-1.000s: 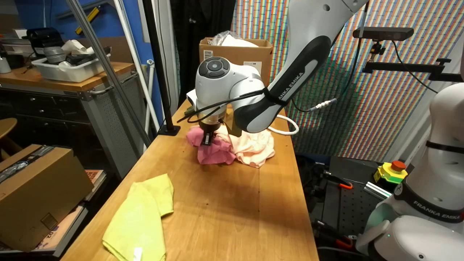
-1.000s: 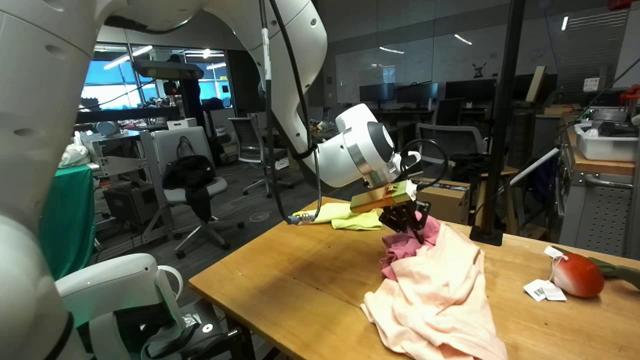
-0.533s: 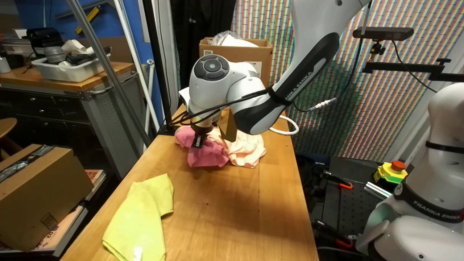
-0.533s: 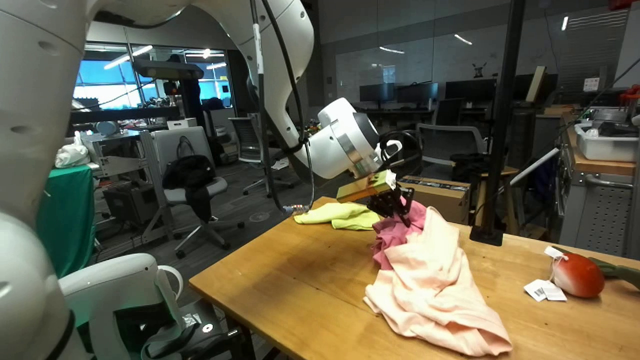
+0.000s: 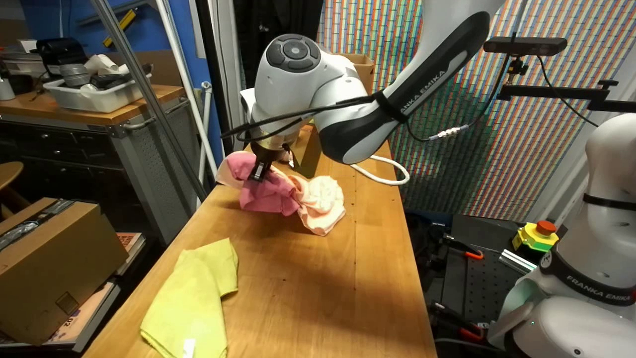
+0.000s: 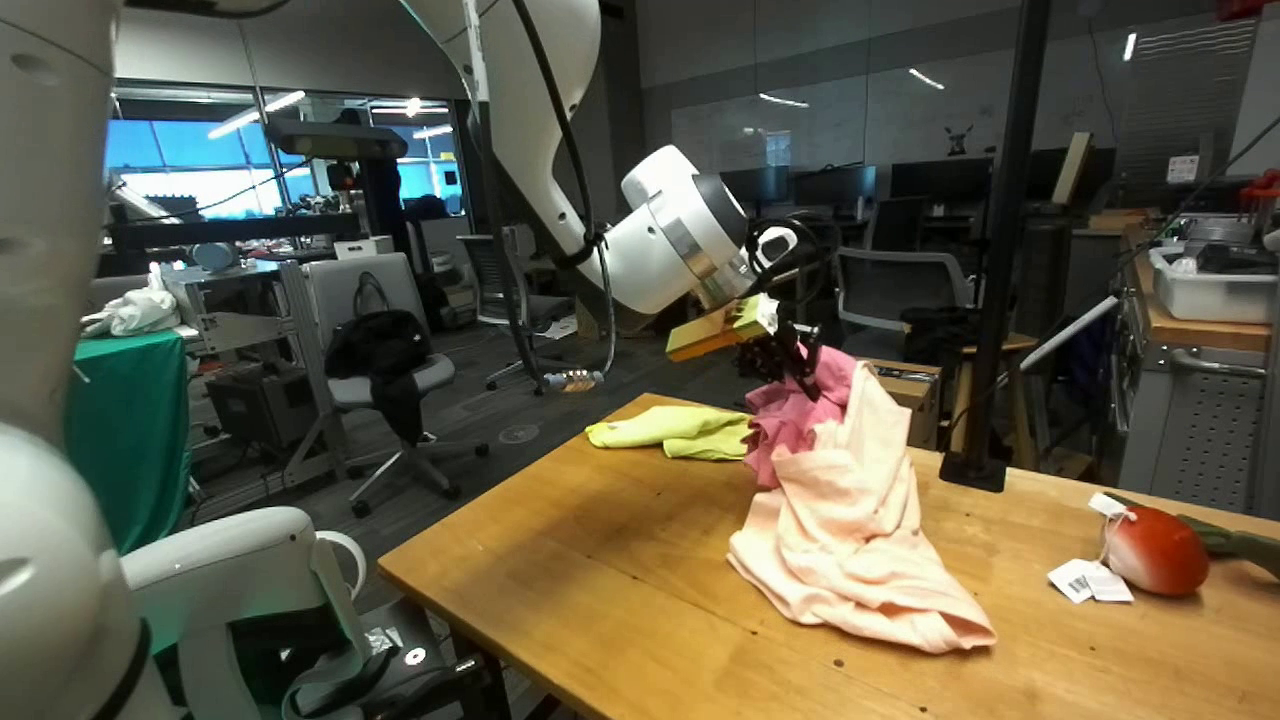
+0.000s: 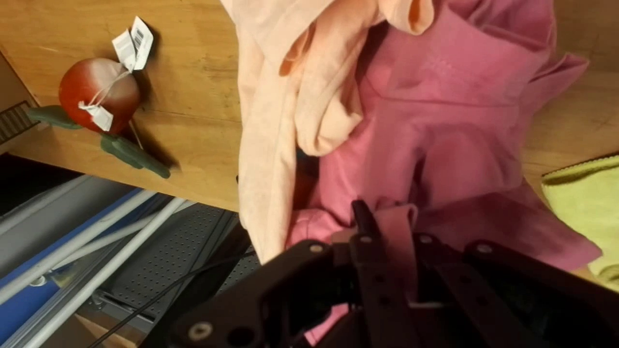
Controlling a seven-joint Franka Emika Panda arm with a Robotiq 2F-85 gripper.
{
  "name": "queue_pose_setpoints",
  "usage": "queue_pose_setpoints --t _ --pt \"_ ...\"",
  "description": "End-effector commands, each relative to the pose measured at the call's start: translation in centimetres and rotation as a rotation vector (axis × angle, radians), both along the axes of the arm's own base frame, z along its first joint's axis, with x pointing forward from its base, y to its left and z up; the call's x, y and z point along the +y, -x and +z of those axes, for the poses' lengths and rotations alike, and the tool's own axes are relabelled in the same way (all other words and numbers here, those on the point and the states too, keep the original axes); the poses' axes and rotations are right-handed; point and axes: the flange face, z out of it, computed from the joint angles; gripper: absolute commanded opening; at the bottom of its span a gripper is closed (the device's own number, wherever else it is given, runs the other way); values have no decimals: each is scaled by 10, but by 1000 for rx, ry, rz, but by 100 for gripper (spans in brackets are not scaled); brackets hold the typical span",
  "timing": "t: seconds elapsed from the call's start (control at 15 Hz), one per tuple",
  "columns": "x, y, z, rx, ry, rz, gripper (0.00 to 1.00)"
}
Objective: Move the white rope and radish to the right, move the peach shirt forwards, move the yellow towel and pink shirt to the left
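Honey-coloured wooden tabletop point(image 6: 580, 560) spreads beneath a crumpled dark-pink cloth shirt point(image 5: 268, 195), hanging from the black two-fingered gripper point(image 6: 811, 391), closed tight on a fold. Against it a pale-peach cloth shirt point(image 6: 850, 565) drapes to the tabletop; tangled folds could wrongly drag both shirts leftwards.

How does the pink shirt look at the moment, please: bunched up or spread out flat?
Bunched up: in both exterior views, the pink shirt hangs crumpled in folds from the fingers.
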Motion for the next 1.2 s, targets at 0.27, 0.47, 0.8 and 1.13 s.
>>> queue_pose_setpoints --t 0.27,0.47,0.8,1.13 --pt "-9 4 48 -96 -84 -65 4" --pt "-11 7 60 -47 -115 -136 2" --pt "-31 13 72 90 -15 -389 2" --pt "-52 22 69 278 188 -580 2"
